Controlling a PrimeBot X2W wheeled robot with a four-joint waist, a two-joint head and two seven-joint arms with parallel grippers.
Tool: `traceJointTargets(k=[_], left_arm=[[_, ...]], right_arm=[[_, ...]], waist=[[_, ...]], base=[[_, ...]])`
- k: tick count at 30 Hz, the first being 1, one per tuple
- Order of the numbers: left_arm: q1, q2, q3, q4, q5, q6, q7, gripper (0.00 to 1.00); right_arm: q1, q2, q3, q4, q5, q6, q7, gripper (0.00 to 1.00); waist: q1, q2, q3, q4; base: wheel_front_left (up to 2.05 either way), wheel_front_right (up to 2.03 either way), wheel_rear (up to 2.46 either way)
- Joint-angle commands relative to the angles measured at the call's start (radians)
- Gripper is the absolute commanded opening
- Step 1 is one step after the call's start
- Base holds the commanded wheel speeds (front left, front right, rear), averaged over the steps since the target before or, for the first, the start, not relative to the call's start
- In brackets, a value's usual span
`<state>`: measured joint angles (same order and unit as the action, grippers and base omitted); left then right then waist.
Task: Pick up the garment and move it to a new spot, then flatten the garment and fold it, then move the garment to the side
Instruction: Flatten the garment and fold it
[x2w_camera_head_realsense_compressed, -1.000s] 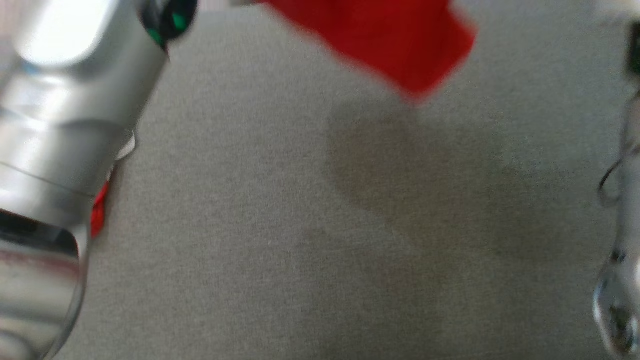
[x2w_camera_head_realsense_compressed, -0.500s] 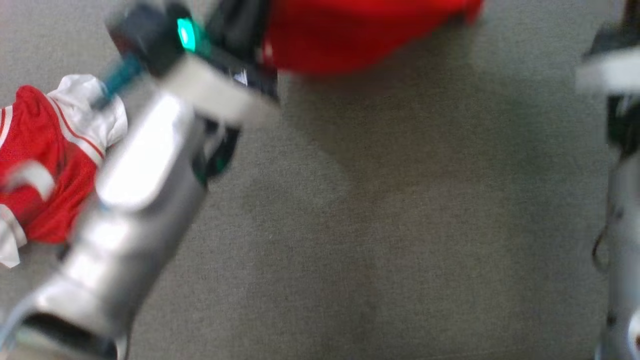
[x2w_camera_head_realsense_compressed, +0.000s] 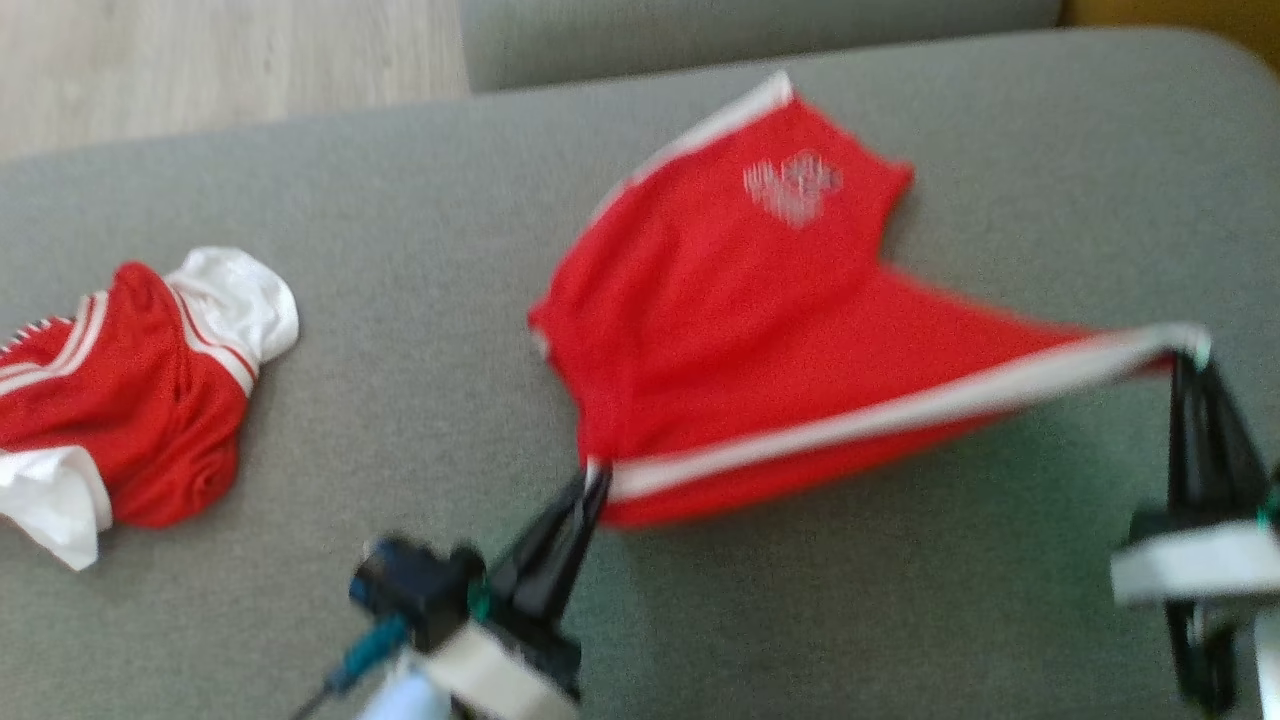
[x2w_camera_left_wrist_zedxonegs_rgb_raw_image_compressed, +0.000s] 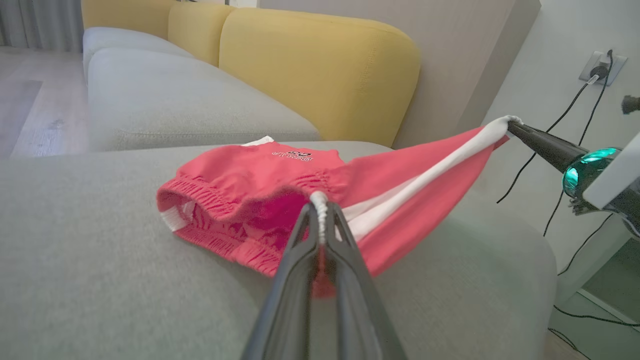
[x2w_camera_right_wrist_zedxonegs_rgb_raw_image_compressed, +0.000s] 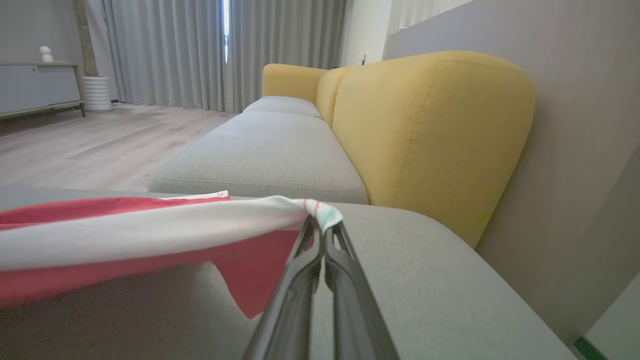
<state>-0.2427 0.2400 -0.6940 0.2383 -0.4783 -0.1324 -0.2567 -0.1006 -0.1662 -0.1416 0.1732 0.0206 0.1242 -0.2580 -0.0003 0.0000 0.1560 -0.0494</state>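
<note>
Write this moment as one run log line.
left claw: shut on red shorts | right claw: shut on red shorts | shorts: stretched between claws, partly on grey cushion | other garment: lying left

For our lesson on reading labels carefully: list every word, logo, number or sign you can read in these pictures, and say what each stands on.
The white print on the red shorts: blurred in the head view, not readable.
The dark lettering on the same shorts, left wrist view: upside down and too small to read.
No legible text anywhere else.
</note>
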Motion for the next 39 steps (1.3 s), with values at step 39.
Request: traceJointTargets(k=[39], left_arm=[[-0.278, -0.153, -0.087, 0.164, -0.548, 0.002, 0.038, 0.0]], right_arm=[[-0.423, -0.191, 0.15, 0.254, 0.022, 0.007, 0.25, 0.0]], waist=[[0.0003, 0.0, 0.161, 0.246]], base=[[0.0, 0.0, 0.0]])
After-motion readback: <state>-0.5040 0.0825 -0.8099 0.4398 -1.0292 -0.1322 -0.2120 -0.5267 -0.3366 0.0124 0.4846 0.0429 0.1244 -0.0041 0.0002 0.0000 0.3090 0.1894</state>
